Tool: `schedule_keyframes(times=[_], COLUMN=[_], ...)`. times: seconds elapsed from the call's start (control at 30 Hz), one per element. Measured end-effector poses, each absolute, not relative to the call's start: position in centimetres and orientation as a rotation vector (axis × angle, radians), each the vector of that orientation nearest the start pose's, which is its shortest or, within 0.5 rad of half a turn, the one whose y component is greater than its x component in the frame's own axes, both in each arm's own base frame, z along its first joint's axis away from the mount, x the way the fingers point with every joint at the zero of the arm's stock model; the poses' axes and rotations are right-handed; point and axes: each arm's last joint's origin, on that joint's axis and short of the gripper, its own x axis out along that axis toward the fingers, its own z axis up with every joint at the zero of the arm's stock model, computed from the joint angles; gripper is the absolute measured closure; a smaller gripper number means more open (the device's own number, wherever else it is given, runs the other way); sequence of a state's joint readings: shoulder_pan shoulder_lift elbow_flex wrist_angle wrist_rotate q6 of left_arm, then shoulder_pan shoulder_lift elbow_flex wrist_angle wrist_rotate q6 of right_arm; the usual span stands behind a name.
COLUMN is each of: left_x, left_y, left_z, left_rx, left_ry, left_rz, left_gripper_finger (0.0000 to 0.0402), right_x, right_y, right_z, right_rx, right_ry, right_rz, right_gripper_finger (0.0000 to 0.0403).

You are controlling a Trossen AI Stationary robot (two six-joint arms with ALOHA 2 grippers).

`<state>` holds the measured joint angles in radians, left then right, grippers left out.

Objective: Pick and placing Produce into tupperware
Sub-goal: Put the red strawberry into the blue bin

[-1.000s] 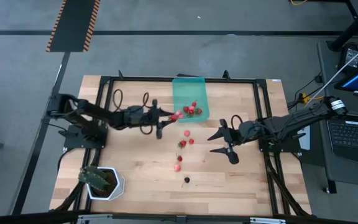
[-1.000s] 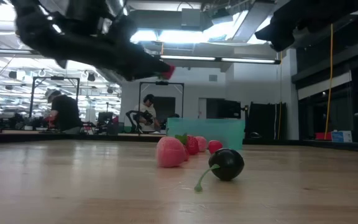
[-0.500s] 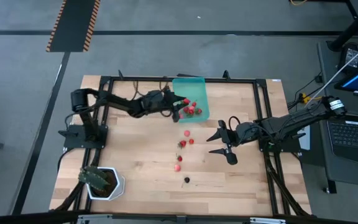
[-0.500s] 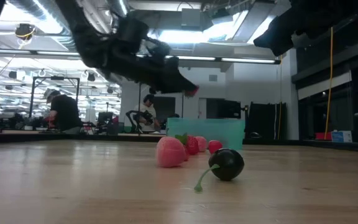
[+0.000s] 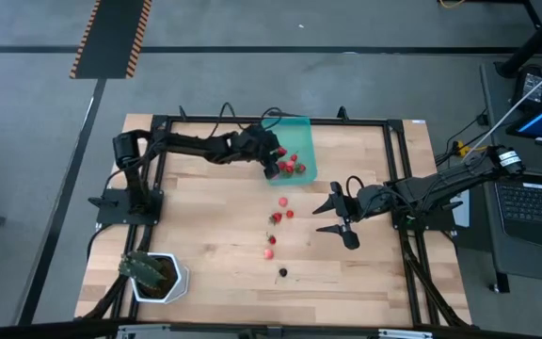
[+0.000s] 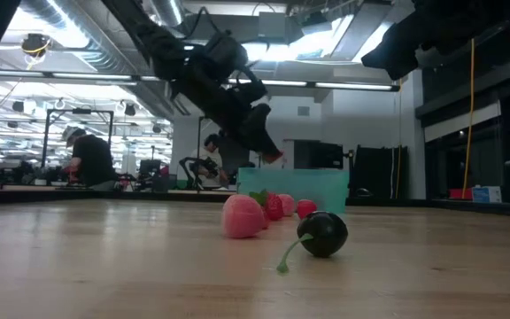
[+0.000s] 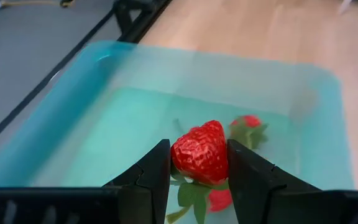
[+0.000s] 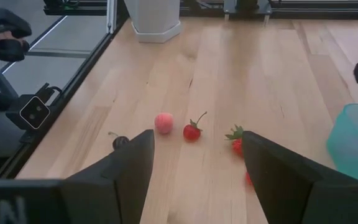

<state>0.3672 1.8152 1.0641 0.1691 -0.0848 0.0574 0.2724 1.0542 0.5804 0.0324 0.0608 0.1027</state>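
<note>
Left hand (image 7: 197,163) clamped on a strawberry (image 7: 200,152), poised above the tupperware (image 7: 104,112). Risks bouncing out over the rim if dropped from height. Right hand (image 5: 339,217) agape, idle beside the tupperware.

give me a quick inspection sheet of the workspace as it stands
surface: light wooden table top inside a black frame, bare in places
job's things: shallow translucent teal plastic container at the far edge holds several small red strawberries; more red and pink fruits and one dark cherry with a green stem lie loose on the wood
clutter: white pot with a green plant at the near left corner
grippers: left tool over the container, shut on a red strawberry; right tool open, above the wood beside the loose fruits
cables: black cables loop along the left arm
surroundings: people sit at desks in the room behind; laptop right of the table
</note>
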Motion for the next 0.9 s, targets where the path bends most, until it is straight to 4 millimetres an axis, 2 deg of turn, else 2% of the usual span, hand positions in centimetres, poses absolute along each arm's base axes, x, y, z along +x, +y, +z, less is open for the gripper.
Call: schedule_keyframes(times=[0.2, 0.33, 0.7, 0.9], left_x=[36.2, 36.2, 36.3, 36.6], left_y=[14.6, 15.0, 15.3, 15.3], left_z=[19.6, 19.0, 18.8, 17.0], left_rx=[-0.010, -0.020, -0.028, -0.042], left_ry=[0.650, 0.729, 0.739, 0.792], left_rz=[0.436, 0.426, 0.420, 0.398], left_gripper_finger=[0.0279, 0.0279, 0.0279, 0.0279], right_x=[21.5, 21.5, 21.5, 21.5], right_y=[5.8, 5.8, 5.8, 5.8], right_z=[23.3, 23.4, 23.4, 23.4], right_rx=[0.029, 0.052, 0.054, 0.053], right_ry=[0.446, 0.447, 0.444, 0.445], right_rz=[0.185, 0.181, 0.181, 0.181], right_gripper_finger=[0.0160, 0.0160, 0.0160, 0.0160])
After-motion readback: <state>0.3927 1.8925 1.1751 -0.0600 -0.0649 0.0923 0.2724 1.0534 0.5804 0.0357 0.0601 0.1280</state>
